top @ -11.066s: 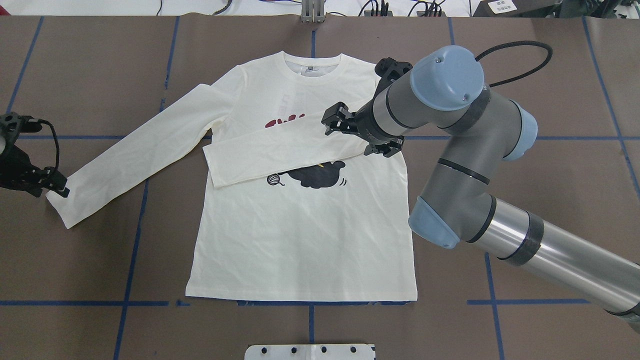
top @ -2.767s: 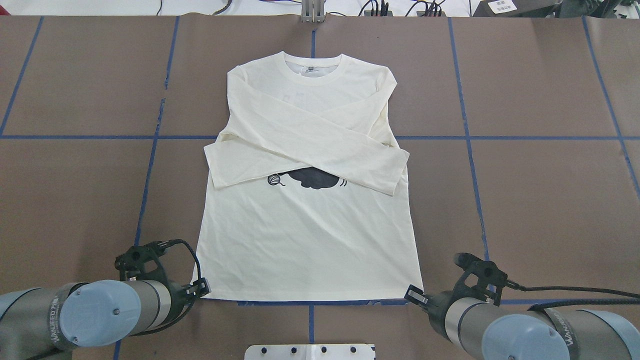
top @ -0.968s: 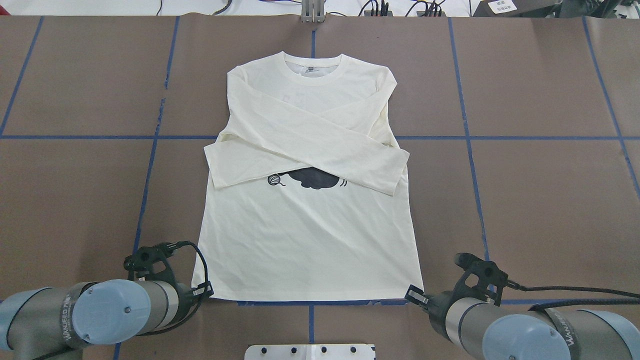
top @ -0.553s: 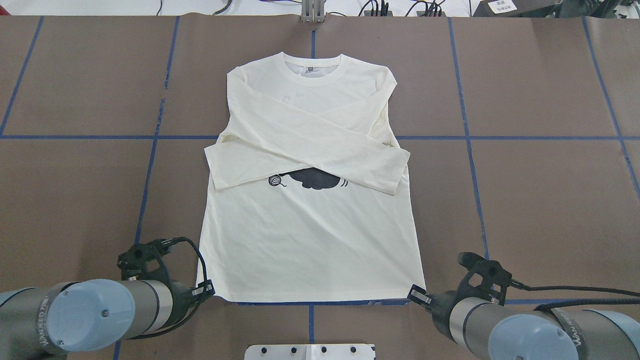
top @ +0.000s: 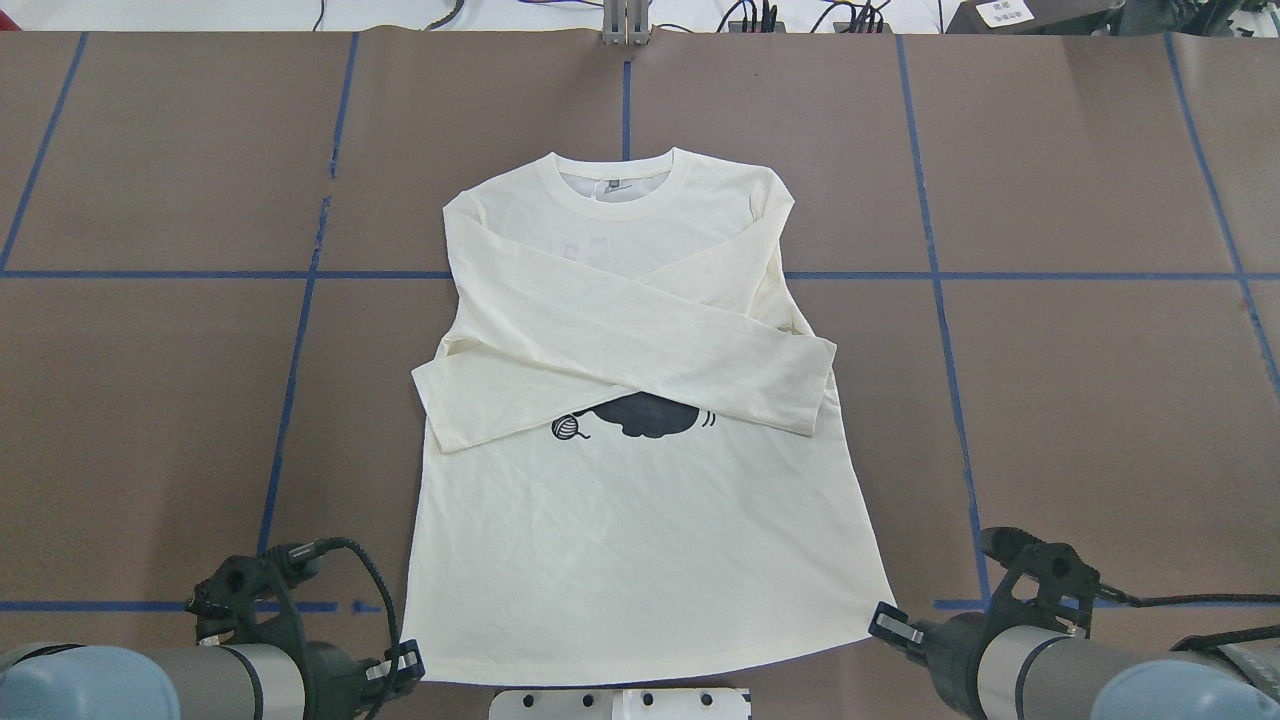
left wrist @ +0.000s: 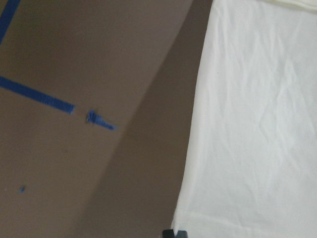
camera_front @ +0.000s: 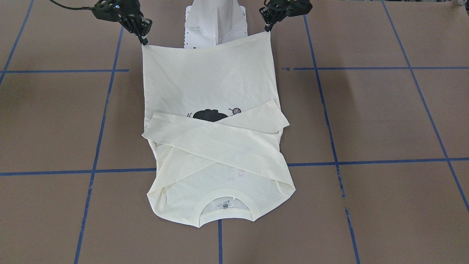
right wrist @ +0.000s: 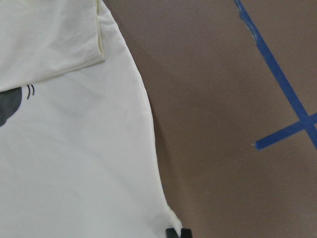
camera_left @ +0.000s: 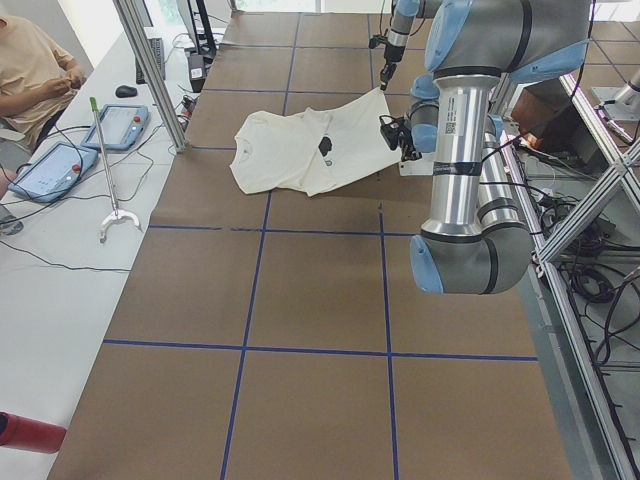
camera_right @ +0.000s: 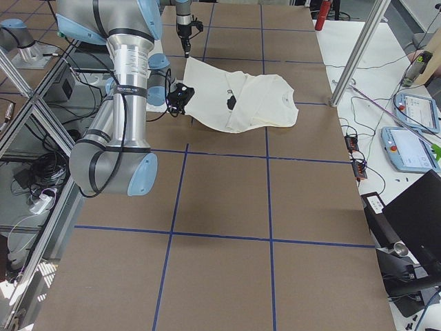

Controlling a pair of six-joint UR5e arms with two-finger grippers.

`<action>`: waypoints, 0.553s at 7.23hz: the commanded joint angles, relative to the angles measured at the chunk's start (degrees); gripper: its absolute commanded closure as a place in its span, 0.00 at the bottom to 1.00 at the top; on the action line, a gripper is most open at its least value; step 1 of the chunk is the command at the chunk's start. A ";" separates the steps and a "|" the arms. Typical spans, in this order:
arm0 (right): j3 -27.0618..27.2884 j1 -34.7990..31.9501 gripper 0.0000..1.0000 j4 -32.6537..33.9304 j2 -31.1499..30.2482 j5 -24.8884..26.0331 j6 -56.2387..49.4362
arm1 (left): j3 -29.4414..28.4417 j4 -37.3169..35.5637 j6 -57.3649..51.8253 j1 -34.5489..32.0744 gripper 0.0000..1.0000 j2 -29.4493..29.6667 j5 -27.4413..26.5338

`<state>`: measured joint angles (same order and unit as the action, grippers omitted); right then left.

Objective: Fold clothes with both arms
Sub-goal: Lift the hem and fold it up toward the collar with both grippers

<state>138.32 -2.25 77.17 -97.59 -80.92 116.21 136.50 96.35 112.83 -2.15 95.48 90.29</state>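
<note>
The bottom fold is in hand: the left gripper at 7 o'clock and the right gripper at 5 o'clock each pinch 1 hem corner of the T-shirt, raised off the table, collar resting at 12 o'clock. Judging ahead, both should carry the hem evenly toward the collar. Count: 1 shirt, 2 crossed sleeves, 2 grippers.
</note>
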 commanded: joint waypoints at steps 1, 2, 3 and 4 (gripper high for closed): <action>-2.75 -12.18 1.00 0.26 5.60 -7.79 -4.98 | -4.10 -0.73 -8.34 -9.54 1.00 7.81 -0.03; -9.40 -20.09 1.00 0.35 12.96 -13.16 -12.16 | -9.88 -0.82 -14.16 -15.72 1.00 12.75 0.23; -15.73 -28.00 1.00 2.26 18.17 -18.69 -17.37 | -15.08 -0.03 -18.30 -21.43 1.00 15.41 0.41; -21.63 -32.86 1.00 4.02 24.31 -21.36 -21.51 | -18.43 0.15 -23.13 -27.06 1.00 16.83 0.41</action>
<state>124.17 -27.48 79.22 -80.71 -97.51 100.60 123.07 96.13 95.57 -22.16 109.56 90.61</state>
